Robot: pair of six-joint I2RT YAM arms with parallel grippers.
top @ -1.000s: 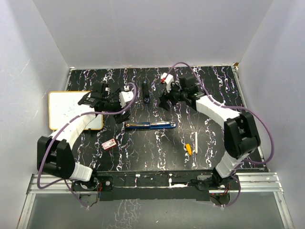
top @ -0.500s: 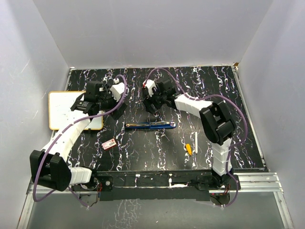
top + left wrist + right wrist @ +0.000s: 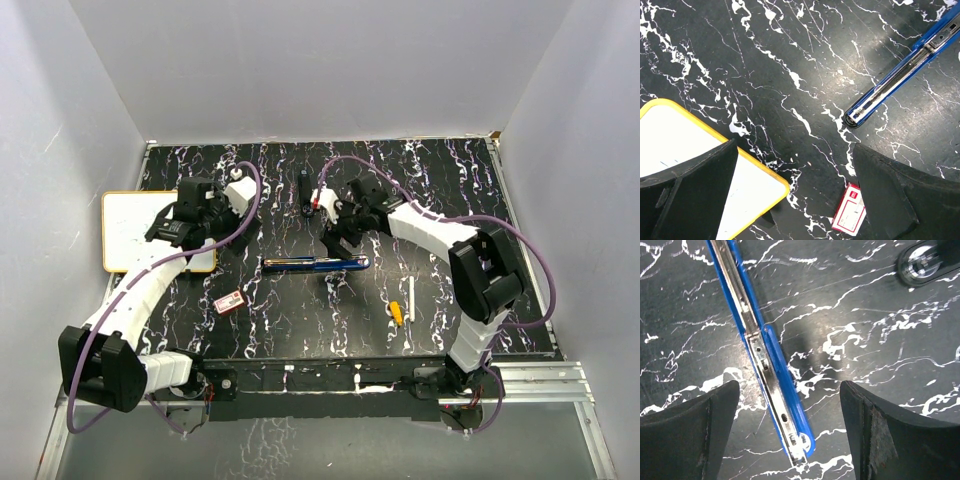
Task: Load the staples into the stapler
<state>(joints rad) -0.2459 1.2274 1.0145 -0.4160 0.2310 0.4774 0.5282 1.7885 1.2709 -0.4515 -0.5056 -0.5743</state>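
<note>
Change from a second ago: the right gripper (image 3: 335, 243) has, over the last half second, moved off the black stapler (image 3: 306, 190) toward the arm bases. It now hangs over the blue stapler (image 3: 315, 264). The left gripper (image 3: 175, 222) has shifted left, over the corner of the yellow-framed whiteboard (image 3: 140, 230). Stapler and staples box (image 3: 230, 301) have not moved.

Both grippers: fingers spread wide, nothing between them.

Right wrist view: the blue stapler (image 3: 765, 355) lies folded out flat on the marbled table (image 3: 850, 390). Its bare metal rail faces up and runs between the fingers.

Left wrist view: the staples box (image 3: 850, 216) is red and white and lies flat just inside the view's right-hand finger, which partly hides it. It is well apart from the right gripper.
</note>
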